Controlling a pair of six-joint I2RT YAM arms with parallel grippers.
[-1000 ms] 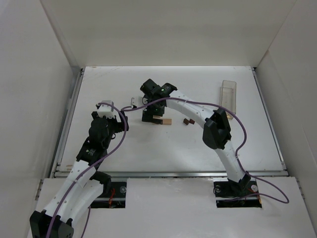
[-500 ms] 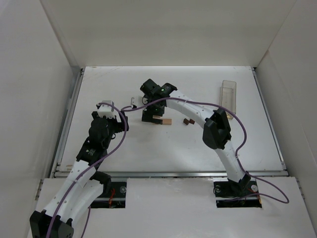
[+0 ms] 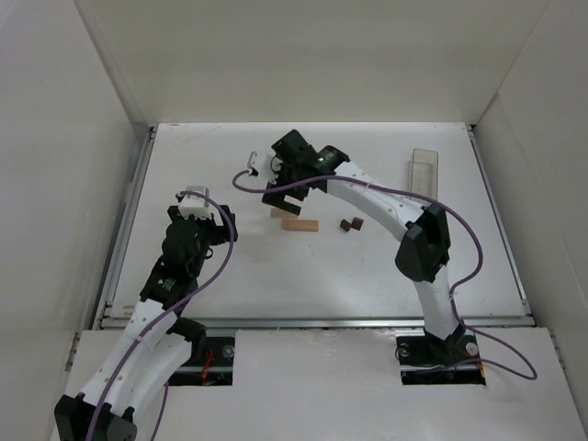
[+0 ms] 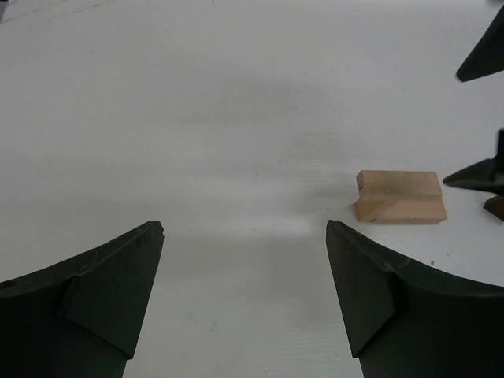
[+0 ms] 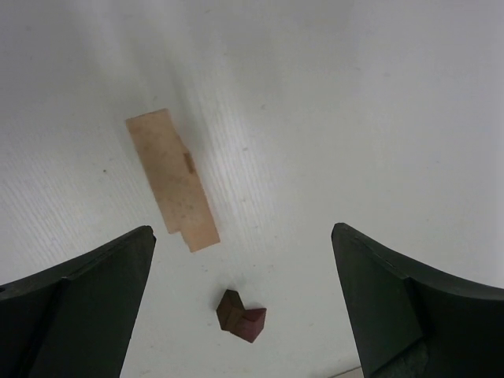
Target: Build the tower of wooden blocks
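Observation:
Two light tan bars [image 3: 296, 221] lie flat, side by side and offset, near the table's middle. They show in the left wrist view [image 4: 400, 197] and in the right wrist view [image 5: 173, 179]. Two dark reddish-brown pieces [image 3: 350, 224], one roof-shaped, sit touching each other just right of them and show in the right wrist view [image 5: 242, 315]. My right gripper [image 3: 283, 195] is open and empty above the bars [image 5: 242, 236]. My left gripper [image 3: 219, 225] is open and empty, high over the table left of the bars [image 4: 244, 236].
A clear plastic box [image 3: 423, 173] stands at the back right. White walls enclose the table on three sides. The right gripper's fingertips [image 4: 480, 57] show at the right edge of the left wrist view, close to the bars.
My right gripper has lifted off the tan bars and moved back and slightly right; the bars now lie uncovered. The left arm has barely moved.

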